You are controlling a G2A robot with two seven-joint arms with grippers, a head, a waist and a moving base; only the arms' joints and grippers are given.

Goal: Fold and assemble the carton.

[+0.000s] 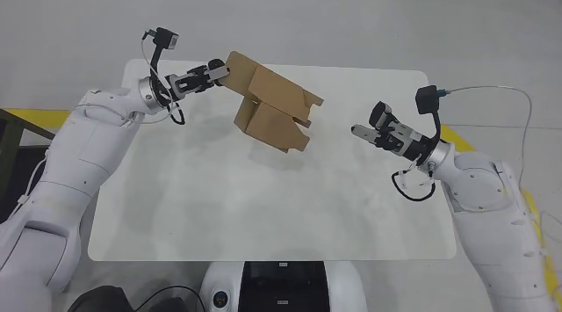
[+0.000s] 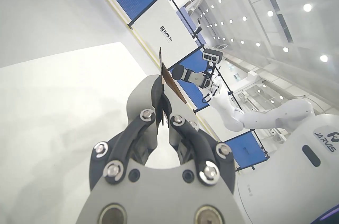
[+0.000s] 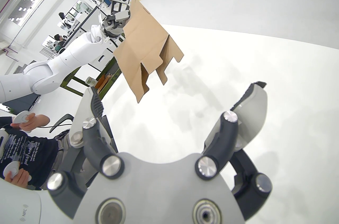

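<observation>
From the left wrist the carton [image 2: 172, 84] is seen edge-on as a thin brown sliver, its gripped edge buried between the jaws of the left gripper [image 2: 161, 97], while from above its underside and the patch of surface [image 1: 263, 211] beneath it are hidden.

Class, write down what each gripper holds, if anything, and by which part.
The left gripper is shut on the carton, pinching the cardboard edge at one end. The right gripper is open and holds nothing.
</observation>
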